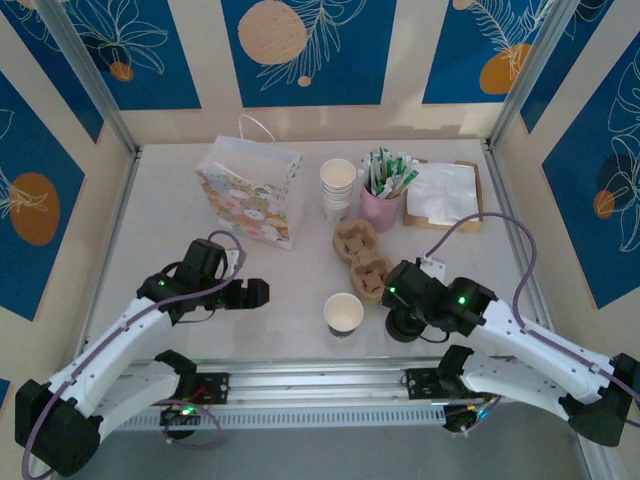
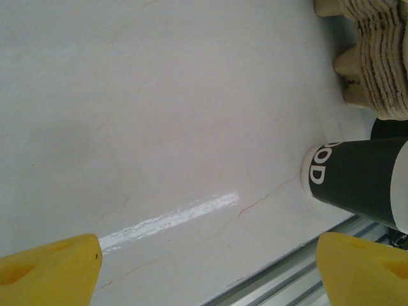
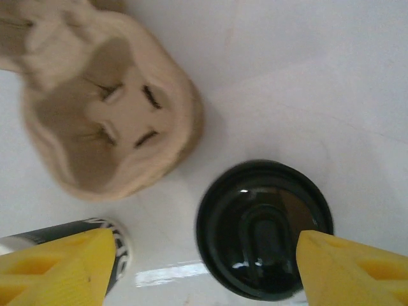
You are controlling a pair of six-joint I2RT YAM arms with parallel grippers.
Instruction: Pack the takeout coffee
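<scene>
The white paper coffee cup with a dark printed band (image 1: 344, 313) stands upright on the pale grey bench (image 1: 280, 340). It is near the front, between the two arms. Its top is open, so I think it needs a lid before it can be packed.

The round black plastic lid (image 3: 264, 229) lies flat on the bench near the cup, on its right. The right hand (image 3: 205, 245) hangs right over the lid. Its yellow fingers (image 3: 57, 264) are spread wide, one on each side, and it is not pinching the lid. That spot makes sense, because from there the hand could close on the lid or lift away.

The left hand (image 1: 250, 292) is low over the bench on the cup's other side, pointing at it. Its fingers (image 2: 48, 271) are spread too, with nothing between them. It looks ready to hold the cup steady while the lid goes on, but that is my guess.

The stack of brown cardboard cup carriers (image 1: 362, 260) sits just behind the cup, close enough for the cup to go in one. The colourful printed paper gift bag with a white handle (image 1: 250, 195) stands upright farther back on the left. That is likely where it all ends up. I think the packing is only at its start.
</scene>
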